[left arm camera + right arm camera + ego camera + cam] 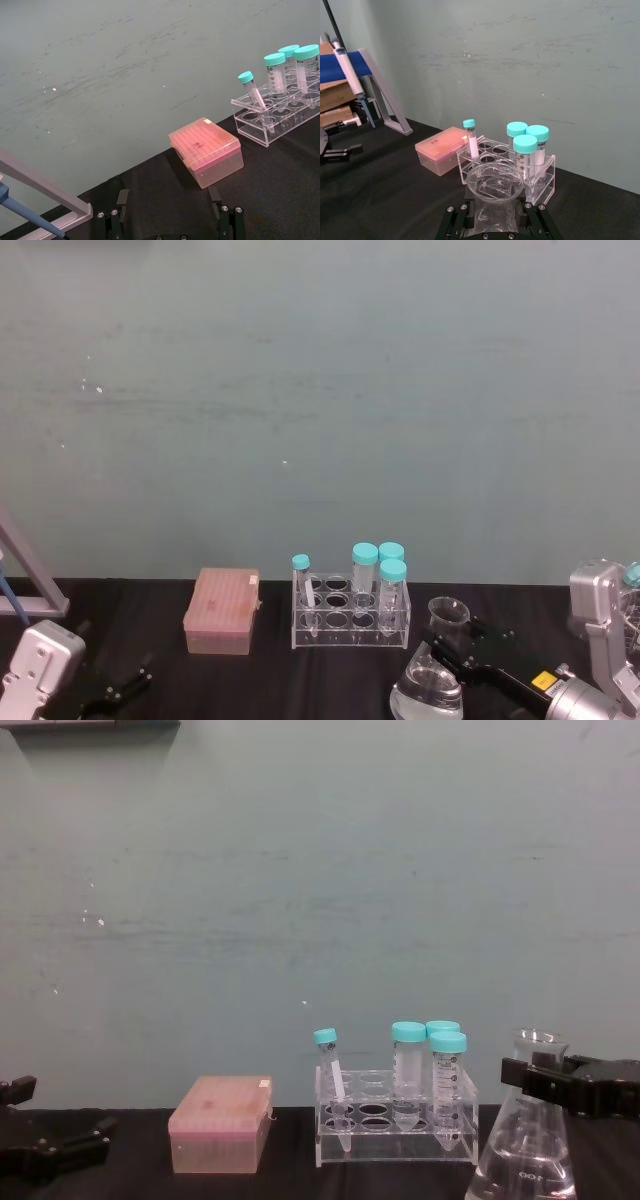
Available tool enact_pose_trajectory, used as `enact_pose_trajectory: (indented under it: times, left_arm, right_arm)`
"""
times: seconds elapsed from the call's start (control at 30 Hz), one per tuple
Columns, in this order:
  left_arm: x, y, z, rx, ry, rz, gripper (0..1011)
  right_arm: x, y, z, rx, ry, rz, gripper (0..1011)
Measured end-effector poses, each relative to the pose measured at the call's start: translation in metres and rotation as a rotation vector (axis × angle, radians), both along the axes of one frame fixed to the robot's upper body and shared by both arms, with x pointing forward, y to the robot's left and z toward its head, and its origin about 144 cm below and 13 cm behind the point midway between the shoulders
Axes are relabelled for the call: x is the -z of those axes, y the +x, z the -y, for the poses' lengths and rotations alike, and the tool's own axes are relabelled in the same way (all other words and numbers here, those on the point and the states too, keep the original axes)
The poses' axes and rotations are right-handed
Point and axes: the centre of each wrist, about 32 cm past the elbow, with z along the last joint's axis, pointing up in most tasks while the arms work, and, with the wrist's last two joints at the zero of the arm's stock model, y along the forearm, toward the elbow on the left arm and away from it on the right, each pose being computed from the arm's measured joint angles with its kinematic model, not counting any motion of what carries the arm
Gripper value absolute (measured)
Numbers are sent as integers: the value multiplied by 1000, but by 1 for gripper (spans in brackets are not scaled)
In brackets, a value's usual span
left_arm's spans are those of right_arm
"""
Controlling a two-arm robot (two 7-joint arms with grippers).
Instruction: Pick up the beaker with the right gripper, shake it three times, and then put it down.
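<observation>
Two grippers showing: left gripper [125, 687] idling low on the black table [330, 680], fingers spread apart on nothing. Passing a pink tip box [222, 611] and a clear rack [350, 616] of teal-capped tubes [393, 581]. Rightmost, right gripper [452, 641] clamping around the neck of the beaker [430, 685], base sitting just right of the rack.

clear beaker [430, 680], upright, neck in right hand [462, 642]

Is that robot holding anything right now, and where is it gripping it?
The right hand has its fingers on either side of the glass flask, at the narrow neck just below the rim. The left hand is open and holds nothing.
</observation>
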Motion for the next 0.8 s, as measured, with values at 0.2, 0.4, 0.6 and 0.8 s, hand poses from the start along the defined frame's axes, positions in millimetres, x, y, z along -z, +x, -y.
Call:
enact_pose_trajectory:
  times: [0.2, 0.4, 0.6, 0.8]
  left_arm:
    - [0, 0, 0, 0, 0, 0, 1000]
    - [0, 0, 0, 0, 0, 0, 1000]
    - [0, 0, 0, 0, 0, 0, 1000]
    - [0, 0, 0, 0, 0, 0, 1000]
  right_arm:
    - [0, 0, -1, -3, -1, -1, 452]
    - [2, 0, -2, -9, 2, -2, 452]
    - [3, -1, -2, -14, 5, -3, 453]
    - [4, -1, -3, -14, 7, 0, 452]
